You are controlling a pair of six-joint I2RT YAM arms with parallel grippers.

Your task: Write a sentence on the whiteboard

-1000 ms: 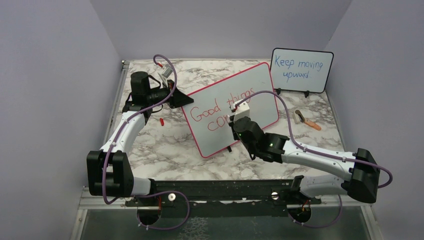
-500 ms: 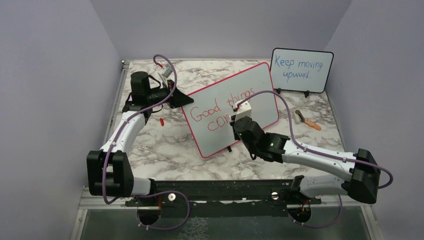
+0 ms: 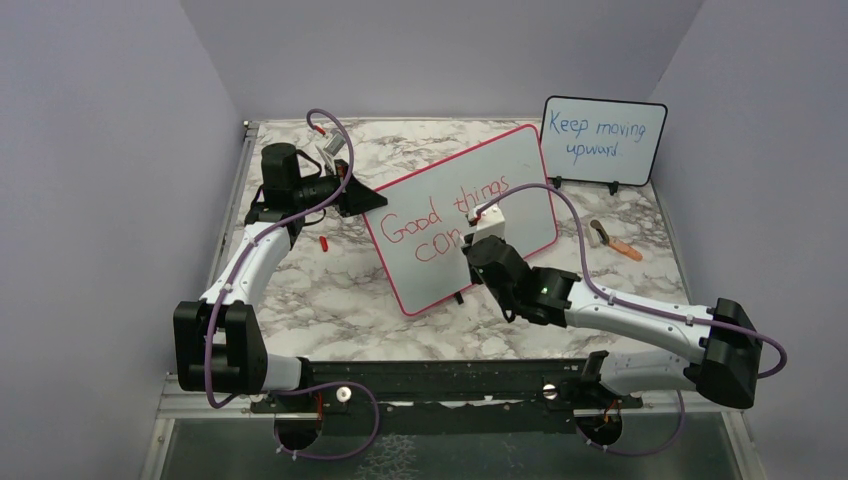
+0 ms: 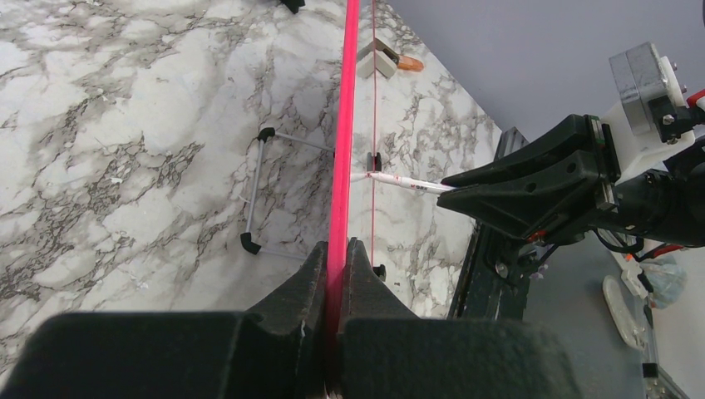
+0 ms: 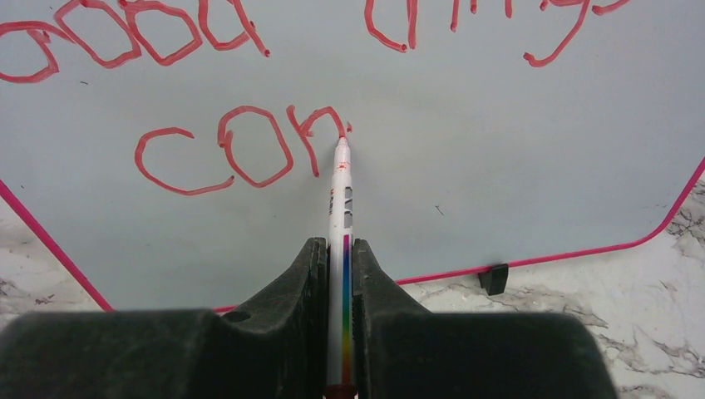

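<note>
The whiteboard [image 3: 520,170], white with a red-pink frame, stands tilted mid-table. My left gripper [image 3: 372,199] is shut on its left edge; in the left wrist view the frame [image 4: 342,150] runs between the jaws at the gripper [image 4: 336,253]. My right gripper [image 3: 468,240] is shut on a white marker [image 5: 340,199] with a rainbow stripe, seen in the right wrist view at the gripper [image 5: 337,249]. The marker tip touches the board at the end of the red sentence [image 5: 241,154], which reads "Good things" above "con" with a partial stroke.
A smaller black-framed board [image 3: 604,140] with blue writing stands at the back right. An eraser with an orange handle [image 3: 612,240] lies to the board's right. A small red cap [image 3: 323,242] lies on the marble table [image 3: 310,290] to the left.
My right gripper has shifted slightly right along the second line, and the red writing there has grown a little. The left arm and board have not moved.
</note>
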